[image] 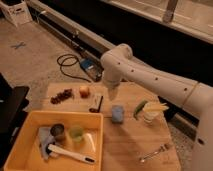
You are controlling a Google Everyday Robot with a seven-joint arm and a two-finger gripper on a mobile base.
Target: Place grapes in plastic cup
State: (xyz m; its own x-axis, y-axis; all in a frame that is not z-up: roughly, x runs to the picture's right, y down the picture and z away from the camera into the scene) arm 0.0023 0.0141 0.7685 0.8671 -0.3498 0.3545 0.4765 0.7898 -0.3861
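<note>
Above mid-table: gripper [111, 93] moving left, grapes [62, 95] unpicked

Hangs from the white arm [150, 80], pointing straight down over the table's [131, 145] far half, probably kept high so as to clear everything ahead of a top-down reach. Cannot tell whether spread or pressed together; carries nothing visible. Has the grapes at 9 o'clock, well apart, lying flat near the table's left edge with the apple [84, 91] between. Must pass over that apple or round it, so better to travel high. Finds the cup [76, 132] at 7 o'clock, upright and mouth-up in the yellow bin [45, 114], just beside a dark cup [58, 131] and near a white tool [70, 154]. Calls for a drop from above, given bin walls and crowding neighbours. Risks mistaking the dark cup for the green one, or draping the long bunch over a narrow rim. Judged: task barely begun, reach toward grapes next.
</note>
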